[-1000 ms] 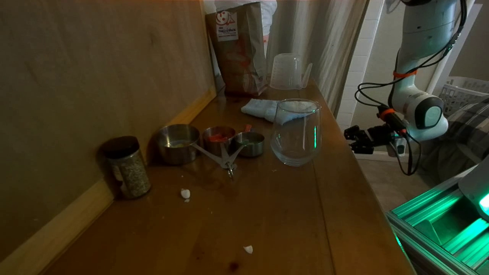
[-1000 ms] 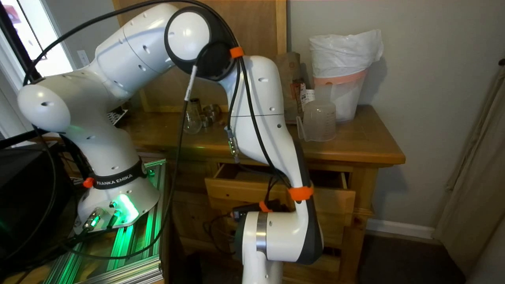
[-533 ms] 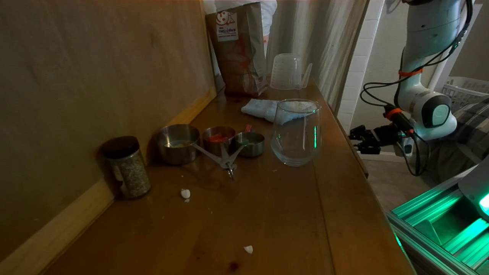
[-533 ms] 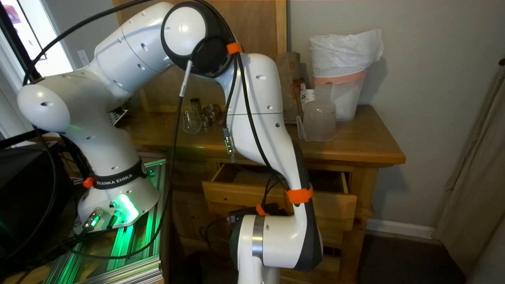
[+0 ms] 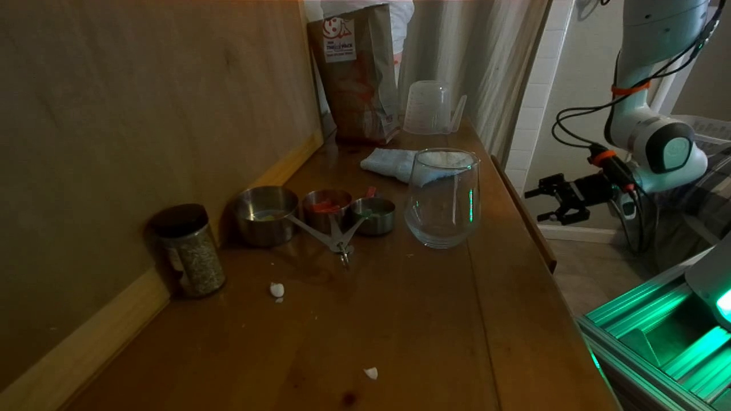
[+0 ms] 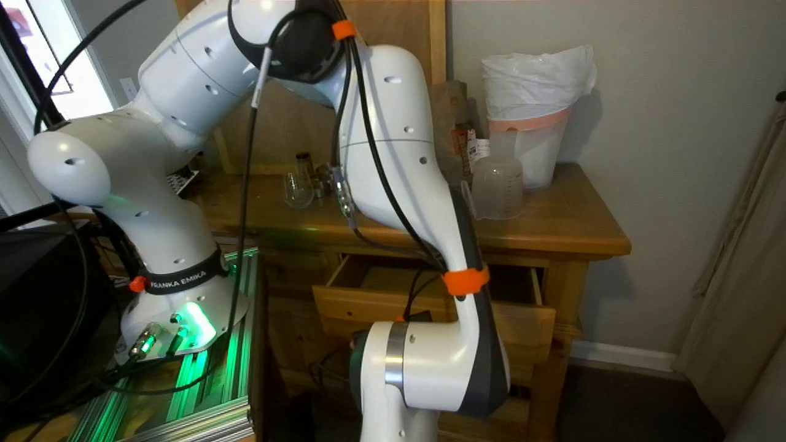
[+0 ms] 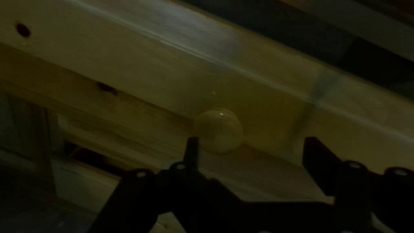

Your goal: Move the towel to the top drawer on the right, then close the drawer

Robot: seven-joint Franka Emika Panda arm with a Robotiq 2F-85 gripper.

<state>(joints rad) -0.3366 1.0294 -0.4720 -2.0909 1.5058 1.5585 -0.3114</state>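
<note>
Back from the desk (image 5: 400, 319) comes the arm (image 6: 384, 104), its gripper (image 5: 533, 206) now spread wide where its jaws stood closer a second ago, and the drawer (image 6: 353, 305) sits out a touch further. Nothing looks clamped; the wooden knob (image 7: 220, 131) shows near one jaw, and I can't tell whether they touch. On the desk lies the towel (image 5: 388, 163), partly behind the glass jar (image 5: 438, 220) in an exterior view, so the drawer has yet to receive it. What worries me is a jaw snagging that knob as the arm leaves, which would tug the drawer too far out or askew. Later, a low reach past the jar could tip it, and a towel corner left hanging over the drawer front could jam the closing.
</note>
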